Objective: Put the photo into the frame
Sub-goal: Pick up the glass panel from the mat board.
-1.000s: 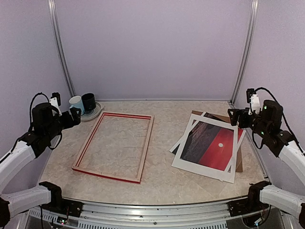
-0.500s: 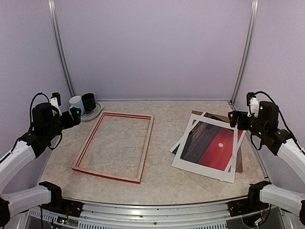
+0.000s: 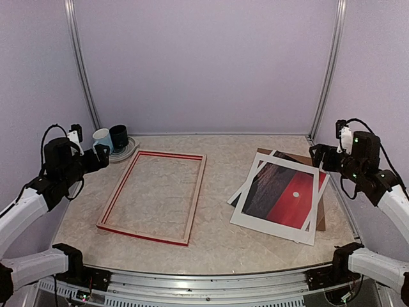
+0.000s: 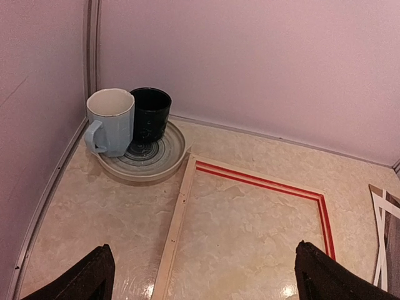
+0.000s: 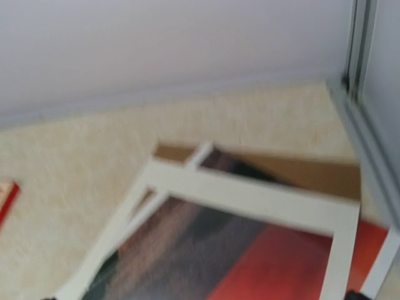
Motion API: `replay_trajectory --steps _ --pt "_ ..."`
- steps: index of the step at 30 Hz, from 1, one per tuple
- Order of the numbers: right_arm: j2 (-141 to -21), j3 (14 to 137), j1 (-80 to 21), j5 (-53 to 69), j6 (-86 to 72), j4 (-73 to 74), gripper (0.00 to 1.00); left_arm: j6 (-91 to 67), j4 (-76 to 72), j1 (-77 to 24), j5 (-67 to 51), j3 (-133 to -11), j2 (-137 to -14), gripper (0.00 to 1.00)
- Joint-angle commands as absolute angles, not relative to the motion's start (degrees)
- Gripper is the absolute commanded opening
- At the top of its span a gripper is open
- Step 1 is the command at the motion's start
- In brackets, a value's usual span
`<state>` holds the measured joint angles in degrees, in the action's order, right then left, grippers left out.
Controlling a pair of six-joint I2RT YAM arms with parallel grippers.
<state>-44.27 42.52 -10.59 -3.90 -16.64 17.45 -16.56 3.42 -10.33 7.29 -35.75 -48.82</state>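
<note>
While nothing has been picked up yet, the task is at its very start. The photo [image 3: 281, 195] lies face up on the tabletop below and just ahead of the right gripper [image 3: 315, 158], resting askew under a white mat and on a brown backing board [image 3: 321, 212]. It is well apart from the frame [image 3: 143, 235].

The frame lies flat with its opening bare, below and ahead of the left gripper [image 3: 101, 153]. That gripper hangs with its fingers spread wide and nothing between them. The right wrist view is blurred and shows almost nothing of the fingers, but that gripper is wide open too; it hovers clear of the print.

A pale blue mug [image 4: 111, 122] and a black mug [image 4: 150, 114] stand on a plate [image 4: 159, 165] beyond the left gripper.

As I judge it, everything remains: grasping the photo, carrying it across, seating it in the frame.
</note>
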Motion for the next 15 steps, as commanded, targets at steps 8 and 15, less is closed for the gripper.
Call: replay_trajectory --steps 8,15 --pt "-63.0 49.5 -11.1 -7.2 -32.0 31.3 0.99 -23.6 8.6 -17.7 6.6 -43.6 -54.6 0.99" --pt "-63.2 45.9 -11.1 -4.8 -31.7 28.1 0.99 -26.0 11.6 -37.0 23.3 -51.8 -61.0 0.99"
